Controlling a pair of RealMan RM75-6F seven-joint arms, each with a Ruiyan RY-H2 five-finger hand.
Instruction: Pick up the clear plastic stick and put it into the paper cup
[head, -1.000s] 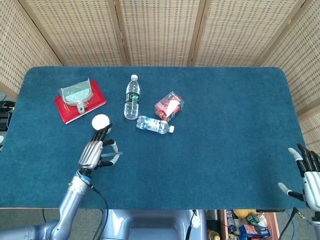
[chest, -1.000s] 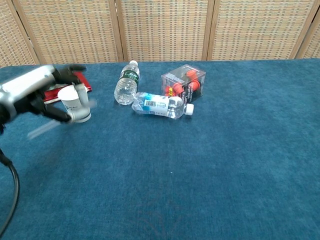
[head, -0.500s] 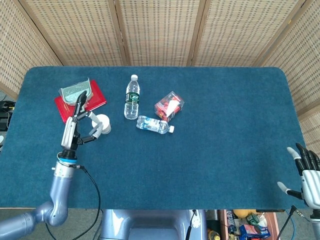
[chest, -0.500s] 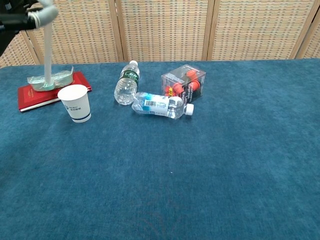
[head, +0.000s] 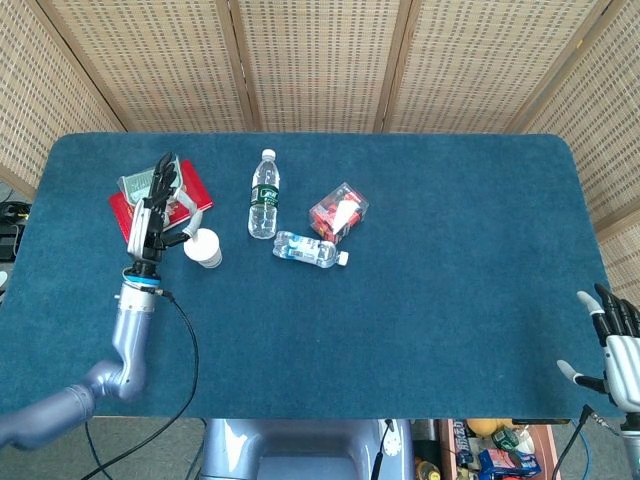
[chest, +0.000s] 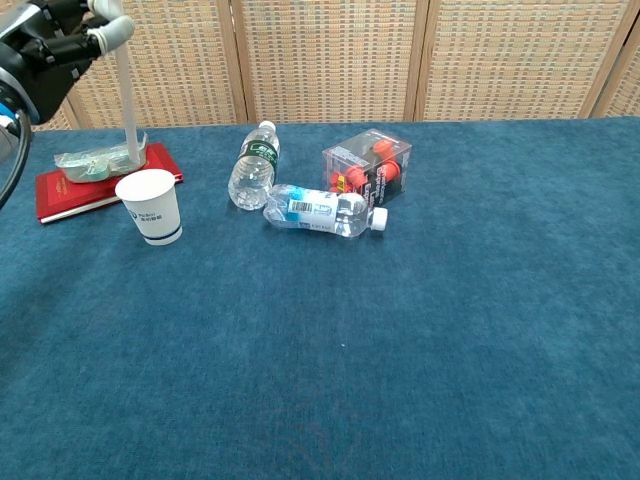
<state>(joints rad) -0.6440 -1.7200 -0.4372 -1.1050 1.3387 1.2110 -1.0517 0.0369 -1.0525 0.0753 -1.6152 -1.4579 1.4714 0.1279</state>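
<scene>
The white paper cup (head: 203, 248) (chest: 150, 206) stands upright on the blue table, near the left side. My left hand (head: 152, 212) (chest: 52, 38) is raised above and just left of the cup and pinches the clear plastic stick (chest: 126, 95) by its top end. The stick hangs almost upright. In the chest view its lower tip is a little above the cup's rim, towards the cup's left edge. My right hand (head: 614, 346) is at the lower right, at the table's right edge, with fingers spread and nothing in it.
A red book (head: 190, 192) (chest: 60, 193) with a clear plastic scoop (chest: 92, 158) on it lies behind the cup. Two water bottles (head: 263, 194) (head: 308, 250) and a clear box (head: 338, 212) of red items lie right of the cup.
My left hand lifted the stick higher, swung it upright and carried it to just left of the cup. The right hand stayed put.
</scene>
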